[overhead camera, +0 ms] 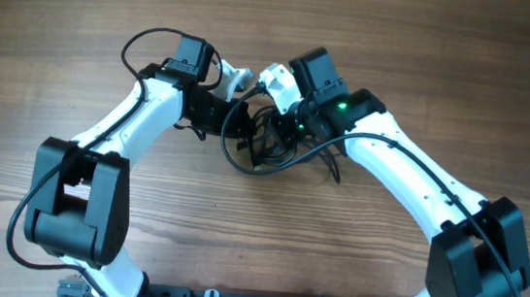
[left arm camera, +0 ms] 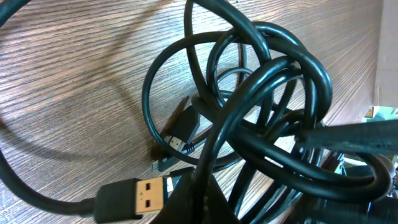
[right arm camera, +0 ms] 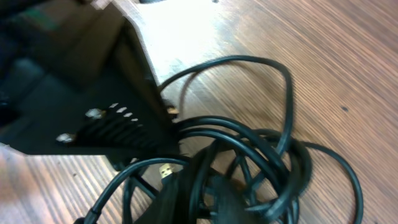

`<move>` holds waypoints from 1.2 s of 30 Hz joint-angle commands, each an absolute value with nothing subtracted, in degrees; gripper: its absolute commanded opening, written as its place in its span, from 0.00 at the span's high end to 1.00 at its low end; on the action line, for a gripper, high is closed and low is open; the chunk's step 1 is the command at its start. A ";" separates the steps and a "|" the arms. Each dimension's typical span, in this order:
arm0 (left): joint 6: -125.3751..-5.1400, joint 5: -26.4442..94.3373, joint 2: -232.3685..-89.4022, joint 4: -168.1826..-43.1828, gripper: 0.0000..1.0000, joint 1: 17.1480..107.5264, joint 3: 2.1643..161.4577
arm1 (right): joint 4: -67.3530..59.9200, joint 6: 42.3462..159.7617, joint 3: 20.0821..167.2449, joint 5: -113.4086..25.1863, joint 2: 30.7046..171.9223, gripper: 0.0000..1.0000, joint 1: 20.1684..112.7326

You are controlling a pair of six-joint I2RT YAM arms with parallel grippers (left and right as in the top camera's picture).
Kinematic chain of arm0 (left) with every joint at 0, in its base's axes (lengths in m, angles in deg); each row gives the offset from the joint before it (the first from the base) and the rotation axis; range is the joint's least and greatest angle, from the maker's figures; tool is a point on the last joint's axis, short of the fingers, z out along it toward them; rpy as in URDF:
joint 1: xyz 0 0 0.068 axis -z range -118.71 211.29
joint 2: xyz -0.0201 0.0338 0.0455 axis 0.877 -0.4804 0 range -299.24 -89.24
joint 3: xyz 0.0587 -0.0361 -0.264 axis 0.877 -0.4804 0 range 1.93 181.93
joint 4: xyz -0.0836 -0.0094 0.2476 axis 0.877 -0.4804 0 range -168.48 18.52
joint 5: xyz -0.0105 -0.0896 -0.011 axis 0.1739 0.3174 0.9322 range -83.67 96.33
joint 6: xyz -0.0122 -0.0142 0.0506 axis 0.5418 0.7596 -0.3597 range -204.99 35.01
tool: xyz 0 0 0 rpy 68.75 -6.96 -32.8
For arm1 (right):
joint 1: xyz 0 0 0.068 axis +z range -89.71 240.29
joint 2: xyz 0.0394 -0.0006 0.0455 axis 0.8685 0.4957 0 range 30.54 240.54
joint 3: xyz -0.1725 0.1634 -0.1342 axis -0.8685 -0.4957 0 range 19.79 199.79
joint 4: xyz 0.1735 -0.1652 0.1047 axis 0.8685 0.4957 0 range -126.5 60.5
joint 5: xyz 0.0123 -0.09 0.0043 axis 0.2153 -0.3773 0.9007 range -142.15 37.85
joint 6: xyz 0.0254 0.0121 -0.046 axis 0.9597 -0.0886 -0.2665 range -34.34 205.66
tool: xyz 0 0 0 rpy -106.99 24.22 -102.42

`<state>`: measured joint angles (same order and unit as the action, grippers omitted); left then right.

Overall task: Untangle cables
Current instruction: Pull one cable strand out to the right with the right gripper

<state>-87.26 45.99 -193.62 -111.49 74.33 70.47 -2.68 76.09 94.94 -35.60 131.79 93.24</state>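
Two grippers stood over one knot, and neither showed me its jaws clearly. The left gripper [overhead camera: 218, 113] had its dark fingers in among the loops. In its wrist view one finger [left arm camera: 348, 134] lay across the strands, but I could not tell whether it pinched a strand or only rested there. The right gripper [overhead camera: 292, 124] was no clearer, and the left gripper's dark body took up the upper left of its view.

Between them the cables [overhead camera: 263, 150] lay as a tight bundle near the middle of the wooden table [overhead camera: 64, 12], with many loops crossing one another. A USB plug [left arm camera: 140, 196] lay free at the edge of the bundle, and a smaller plug [left arm camera: 180, 132] lay inside a loop.

The danger, as I judged it, was a blind pull. If both sides held strands of the same loop, moving apart would tighten the knot. The smaller plug could also catch on the loop around it, and then the whole bundle would only drag along the table.
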 commanded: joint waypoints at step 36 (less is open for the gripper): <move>-60.46 4.90 -194.16 -116.16 0.96 67.38 69.42 | -1.63 98.96 95.82 -6.66 122.94 0.96 53.65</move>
<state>-63.15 8.94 -193.35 -115.86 70.09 70.60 -3.86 100.29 96.01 7.88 124.69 54.22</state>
